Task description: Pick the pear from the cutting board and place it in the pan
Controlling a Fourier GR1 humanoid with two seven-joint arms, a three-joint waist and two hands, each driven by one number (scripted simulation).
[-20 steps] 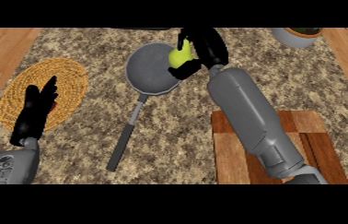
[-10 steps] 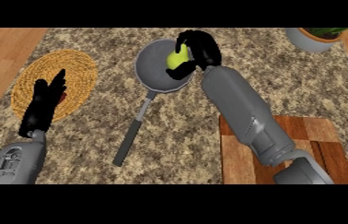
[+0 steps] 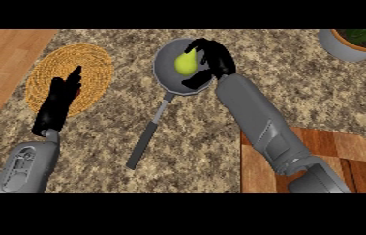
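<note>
Counter: speckled stone. The cutting board lies near-right of the pan, and a woven mat lies to the pan's left. The pan's handle points near-left.

Right forearm slants up from the board. The right hand is over the pan, fingers and thumb curled round the pear.

Left hand rests above the mat, fingers straight.

The pear's long axis runs near to far, narrow end toward the pan's far rim. A second ago it was at the pan's right rim; now it is over the middle.
</note>
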